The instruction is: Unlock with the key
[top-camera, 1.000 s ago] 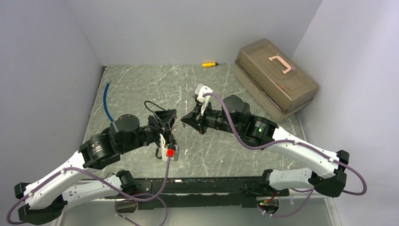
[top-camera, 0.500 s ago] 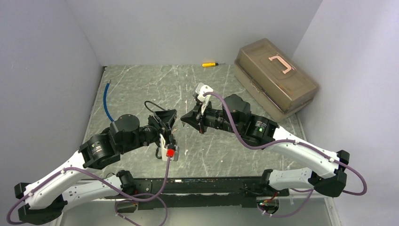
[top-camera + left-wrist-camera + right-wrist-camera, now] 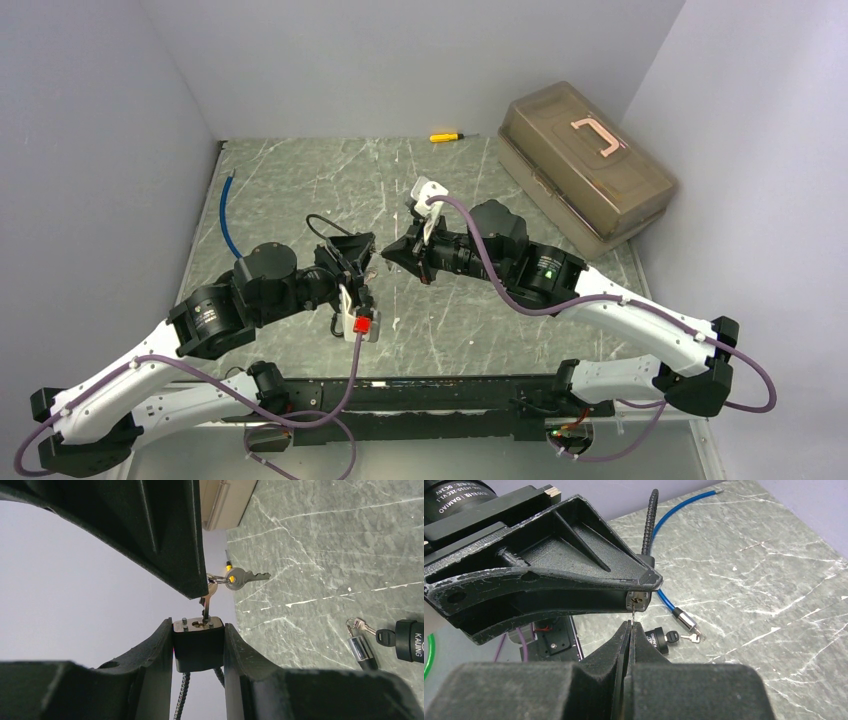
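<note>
Key (image 3: 206, 601) sits at padlock's keyhole, held up over mid-table.
Blue cable (image 3: 224, 215) lies far L on table (image 3: 300, 180). Your L gripper (image 3: 198, 628) clamps the padlock body betw. both fingers, keyhole end facing R. Your R gripper (image 3: 630, 626) is pinched tight on the key, blade tip at the keyhole; spare key (image 3: 243, 577) hangs off the ring. Toolbox (image 3: 585, 170) far R.

Two arms are counted, the left arm (image 3: 150, 370) and the right arm (image 3: 640, 320), each fitted with one gripper: the left gripper (image 3: 358, 258) and the right gripper (image 3: 395, 253). One padlock (image 3: 198, 642) is seen. Two keys are joined on one ring (image 3: 217, 578): a gripped key (image 3: 206, 605) and a hanging key (image 3: 245, 577). One toolbox (image 3: 585, 165) is found far right, one screwdriver (image 3: 445, 136) at the far edge, and one blue cable (image 3: 228, 215) far left. The small keys (image 3: 692, 638) by the cable's end cannot be counted.
</note>
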You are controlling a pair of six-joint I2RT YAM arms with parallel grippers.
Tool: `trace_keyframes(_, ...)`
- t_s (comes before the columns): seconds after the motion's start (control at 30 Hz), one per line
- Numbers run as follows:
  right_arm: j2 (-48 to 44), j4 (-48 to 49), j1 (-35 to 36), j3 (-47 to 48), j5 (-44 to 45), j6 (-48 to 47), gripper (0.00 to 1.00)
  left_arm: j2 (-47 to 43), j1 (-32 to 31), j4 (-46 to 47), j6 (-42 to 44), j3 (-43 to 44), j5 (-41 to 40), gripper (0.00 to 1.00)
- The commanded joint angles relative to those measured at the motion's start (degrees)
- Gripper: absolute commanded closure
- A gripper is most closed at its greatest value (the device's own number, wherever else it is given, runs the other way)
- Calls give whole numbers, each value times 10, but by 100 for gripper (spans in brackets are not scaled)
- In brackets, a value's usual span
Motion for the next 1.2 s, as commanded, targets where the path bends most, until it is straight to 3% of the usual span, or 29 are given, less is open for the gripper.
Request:
trace_keyframes(0.0,0,38,1,22,4,5,100,-5,-8,19,13,5,13,100)
trace_keyframes(1.17,22,90,5,1,-23,42,100,10,-10,31,-13,11,3,100)
